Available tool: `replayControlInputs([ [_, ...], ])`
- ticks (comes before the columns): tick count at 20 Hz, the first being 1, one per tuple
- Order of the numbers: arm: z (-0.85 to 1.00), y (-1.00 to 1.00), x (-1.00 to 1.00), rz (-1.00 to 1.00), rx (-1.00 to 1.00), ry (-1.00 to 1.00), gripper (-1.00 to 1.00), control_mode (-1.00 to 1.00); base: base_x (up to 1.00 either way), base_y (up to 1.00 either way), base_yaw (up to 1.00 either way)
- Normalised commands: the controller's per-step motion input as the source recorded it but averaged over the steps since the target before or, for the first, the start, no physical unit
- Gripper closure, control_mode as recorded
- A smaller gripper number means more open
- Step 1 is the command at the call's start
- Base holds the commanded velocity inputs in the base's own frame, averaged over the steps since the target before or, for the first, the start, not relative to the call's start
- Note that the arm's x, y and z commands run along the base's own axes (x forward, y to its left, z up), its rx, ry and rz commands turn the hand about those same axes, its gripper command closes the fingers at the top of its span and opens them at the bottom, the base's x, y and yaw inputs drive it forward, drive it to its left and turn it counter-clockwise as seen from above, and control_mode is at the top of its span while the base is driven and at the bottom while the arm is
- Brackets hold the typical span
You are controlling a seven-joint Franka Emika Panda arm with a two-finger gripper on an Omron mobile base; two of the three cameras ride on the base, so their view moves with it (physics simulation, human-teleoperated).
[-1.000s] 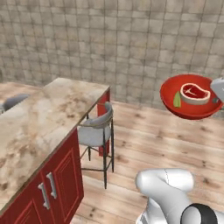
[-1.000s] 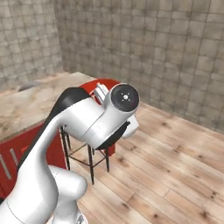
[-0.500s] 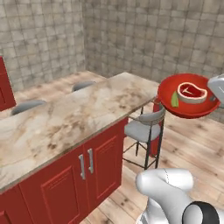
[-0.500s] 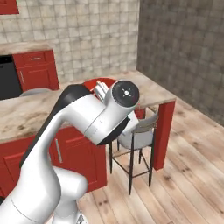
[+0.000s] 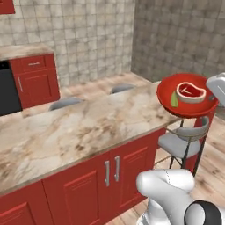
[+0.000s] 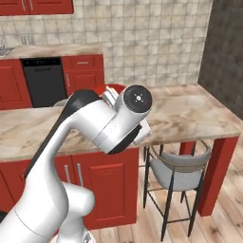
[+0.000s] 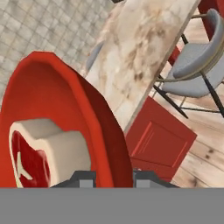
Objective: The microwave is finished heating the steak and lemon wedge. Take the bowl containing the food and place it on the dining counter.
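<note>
A glossy red bowl (image 5: 167, 90) hangs in the air over the right end of the dining counter (image 5: 79, 127). In it lie the steak (image 5: 191, 92) and the green-yellow lemon wedge (image 5: 174, 101). My gripper (image 5: 214, 93) is shut on the bowl's right rim. In the hand view the bowl (image 7: 94, 113) stands close in front with the steak (image 7: 43, 148) inside, and the gripper (image 7: 113, 178) pinches its rim between both fingertips (image 7: 85, 179). Below it runs the counter (image 7: 140, 48). A strip of the bowl (image 6: 102, 88) shows behind my arm. The microwave is out of view.
A grey stool (image 5: 182, 143) stands under the counter's right end, with two more stools (image 5: 66, 103) on the far side. A black dishwasher (image 6: 45, 80) and red cabinets (image 5: 37, 81) line the back wall. Wooden floor lies to the right.
The whole scene has swung as the base turned: the dining counter now spans the view. The bowl stays held in the same place relative to the arm.
</note>
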Motion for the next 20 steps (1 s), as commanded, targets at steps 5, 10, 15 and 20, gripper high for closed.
replayControlInputs([
  [5,0.0,0.0,0.0,0.0,0.0,0.0,1.0,1.0,0.47,0.02,0.33],
  [10,0.0,0.0,0.0,0.0,0.0,0.0,1.0,1.0,0.56,-0.02,0.22],
  [15,0.0,0.0,0.0,0.0,0.0,0.0,1.0,1.0,0.71,0.0,0.01],
  [20,-0.08,0.0,0.24,0.01,0.0,0.05,1.0,-1.0,0.4,0.0,0.0],
])
